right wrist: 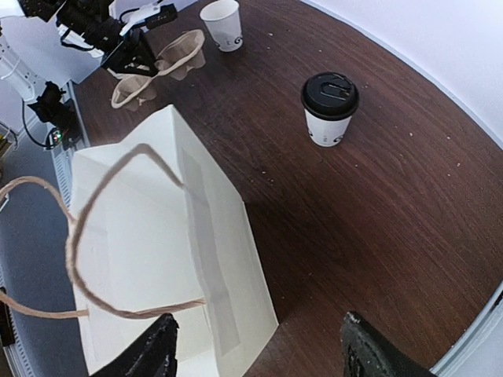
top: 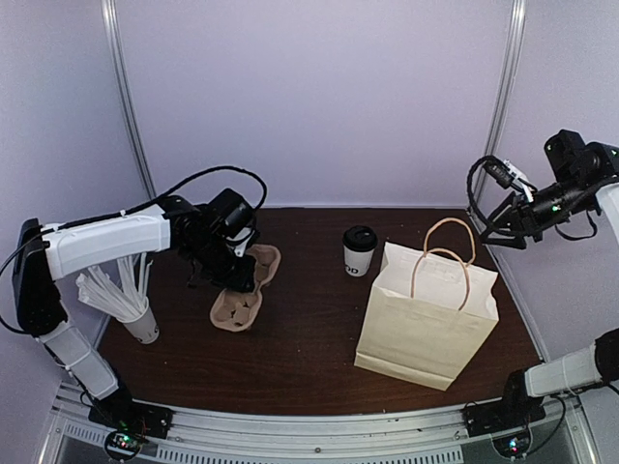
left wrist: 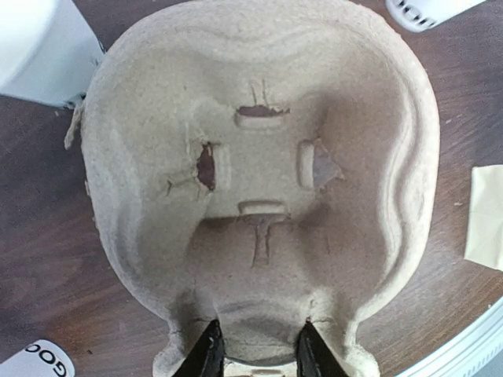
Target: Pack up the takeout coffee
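Note:
The takeout coffee (top: 360, 249), a white cup with a black lid, stands upright at the back middle of the table, also in the right wrist view (right wrist: 330, 106). My left gripper (top: 232, 274) is down on the brown pulp cup carrier (top: 240, 295), well left of the coffee. Its two fingertips (left wrist: 211, 349) are on either side of the carrier's (left wrist: 259, 157) middle ridge, and the left gripper (left wrist: 259, 349) is closing on it. My right gripper (top: 488, 224) hangs high at the right, open and empty (right wrist: 259, 345).
A white paper bag (top: 430, 314) with twine handles stands open right of centre (right wrist: 157, 236). A white cup full of wrapped straws (top: 135, 309) stands at the left edge (right wrist: 222, 23). The purple back wall and side posts close in the table.

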Action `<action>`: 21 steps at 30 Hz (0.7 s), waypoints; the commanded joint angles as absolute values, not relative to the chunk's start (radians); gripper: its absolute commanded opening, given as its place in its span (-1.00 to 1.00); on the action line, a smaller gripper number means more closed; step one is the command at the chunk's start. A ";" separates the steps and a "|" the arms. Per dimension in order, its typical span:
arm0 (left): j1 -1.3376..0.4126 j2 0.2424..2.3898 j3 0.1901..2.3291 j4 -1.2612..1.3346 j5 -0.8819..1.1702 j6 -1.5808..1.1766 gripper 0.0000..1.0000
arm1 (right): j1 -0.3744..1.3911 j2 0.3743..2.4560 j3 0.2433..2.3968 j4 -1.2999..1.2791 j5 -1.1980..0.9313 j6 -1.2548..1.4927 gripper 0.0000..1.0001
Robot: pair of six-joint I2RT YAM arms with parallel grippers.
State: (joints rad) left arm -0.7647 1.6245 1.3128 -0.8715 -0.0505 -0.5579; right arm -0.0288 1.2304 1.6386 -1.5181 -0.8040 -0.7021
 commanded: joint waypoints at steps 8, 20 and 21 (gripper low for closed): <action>-0.759 1.581 1.313 -0.877 -0.077 -0.479 -0.46 | -0.022 1.219 1.682 -1.799 -0.949 -0.910 0.42; -0.759 1.549 1.352 -0.875 -0.125 -0.430 -0.58 | 0.167 1.220 1.614 -1.748 -0.795 -0.858 0.59; -0.759 1.548 1.364 -0.874 -0.115 -0.418 -0.60 | 0.168 1.231 1.609 -1.707 -0.766 -0.817 0.56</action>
